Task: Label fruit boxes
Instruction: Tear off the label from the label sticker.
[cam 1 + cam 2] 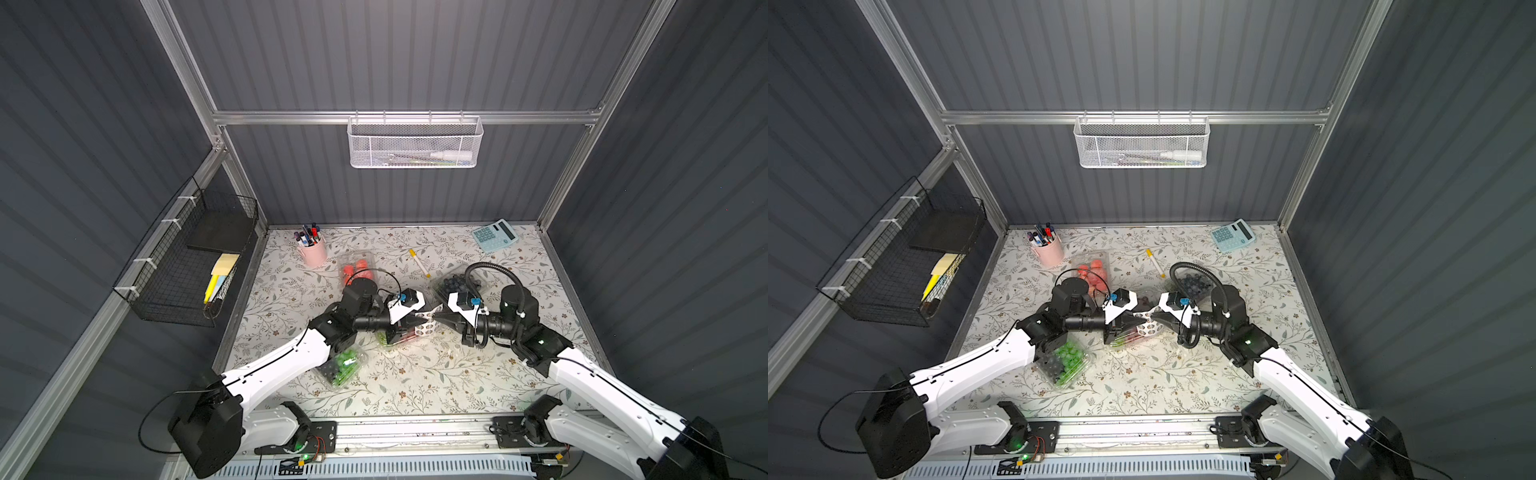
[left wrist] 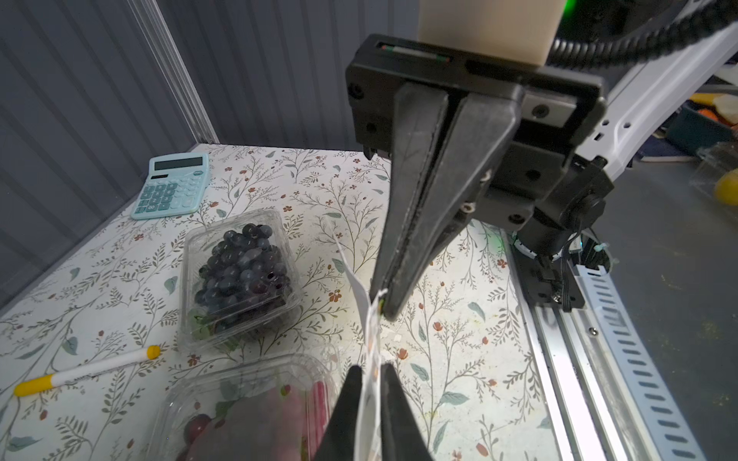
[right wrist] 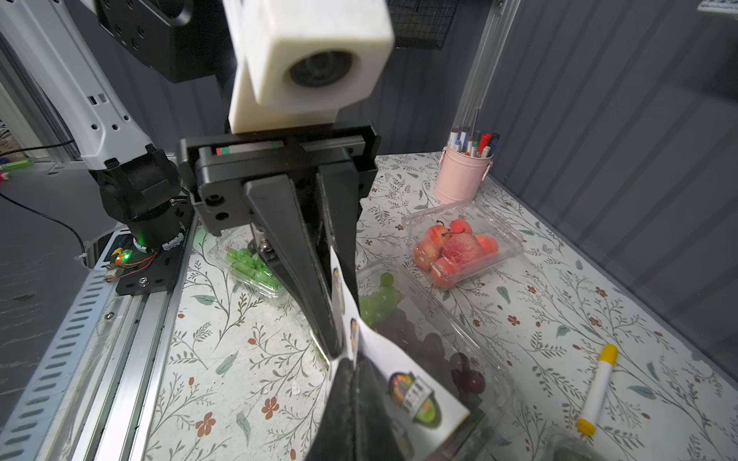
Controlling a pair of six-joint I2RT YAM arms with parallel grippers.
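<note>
**Left gripper closes on sticker sheet above grape box**

On the floral desk (image 1: 415,386), the box of green and black grapes (image 1: 340,368) lies nearest the robot. It sits on the near side of the sticker sheet (image 3: 379,347) and to its left, partly under the left arm. The sheet hangs clear of the desk at mid-scene, with grippers on opposite sides. The left gripper (image 2: 371,369) is closing on one edge. The right gripper (image 2: 385,309) is pressed shut on the other, its tips right at the paper's edge. Whether it has a sticker or only the backing cannot be told. Holding the sheet between two arms likely gives one gripper something to pull against while a label is peeled. Just below the sheet sits the box of green and red grapes (image 3: 419,331), probably the next lid to be labelled. Beyond the sheet to the left lies the box of red fruit (image 1: 357,270), and beyond it to the right the blueberry box (image 2: 239,271). Farther behind the sheet are a yellow-capped marker (image 1: 419,262), a pink pen cup (image 1: 311,249) and a blue calculator (image 1: 494,235), all well apart from the work.
</note>
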